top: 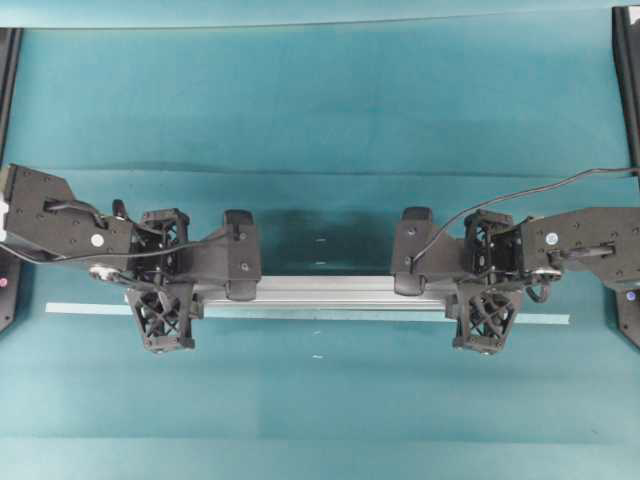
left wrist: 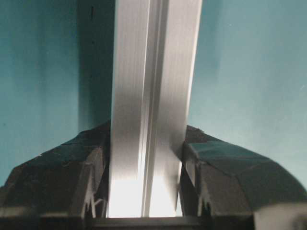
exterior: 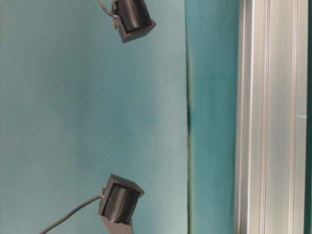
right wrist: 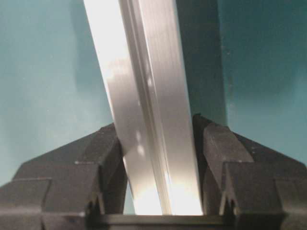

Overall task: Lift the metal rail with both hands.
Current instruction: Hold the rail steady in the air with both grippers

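left gripper (top: 242, 257) clamped on metal rail (top: 330, 291) near its left end | right gripper (top: 413, 251) clamped near its right end | rail level, raised above teal counter (top: 320, 110) | tape strip (top: 90, 308) beneath

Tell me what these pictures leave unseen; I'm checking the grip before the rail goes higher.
- Ends of the metal rail: overhead, covered by the left gripper and right gripper.
- Rail's underside and its gap above the table: no view shows it.
- Teal tape strip: parts hidden behind the grippers, overhead.
- Table-level view: rail cut off by the edges; grips not visible.
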Robot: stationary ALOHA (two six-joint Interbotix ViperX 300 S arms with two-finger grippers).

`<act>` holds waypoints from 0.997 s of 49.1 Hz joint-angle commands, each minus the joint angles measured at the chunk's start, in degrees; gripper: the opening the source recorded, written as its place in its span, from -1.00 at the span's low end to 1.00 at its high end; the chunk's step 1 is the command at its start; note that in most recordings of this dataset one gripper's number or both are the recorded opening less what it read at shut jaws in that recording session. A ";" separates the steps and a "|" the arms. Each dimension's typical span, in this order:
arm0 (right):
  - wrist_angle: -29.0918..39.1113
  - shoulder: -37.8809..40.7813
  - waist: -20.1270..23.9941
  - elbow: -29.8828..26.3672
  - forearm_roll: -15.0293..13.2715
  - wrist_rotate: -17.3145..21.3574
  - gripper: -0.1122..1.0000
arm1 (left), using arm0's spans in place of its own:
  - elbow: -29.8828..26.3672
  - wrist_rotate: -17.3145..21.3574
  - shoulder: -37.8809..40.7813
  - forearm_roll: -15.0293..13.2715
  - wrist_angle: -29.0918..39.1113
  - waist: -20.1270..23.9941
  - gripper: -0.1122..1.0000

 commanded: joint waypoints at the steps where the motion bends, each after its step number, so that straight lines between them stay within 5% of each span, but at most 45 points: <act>1: -0.35 0.18 0.18 -0.26 0.26 0.26 -0.04 | -0.18 -0.44 -0.44 -0.09 -0.26 0.18 -0.22; 49: -1.41 1.67 0.18 -0.26 0.26 0.44 -0.04 | 1.49 3.16 0.00 -0.18 -3.52 0.79 -0.22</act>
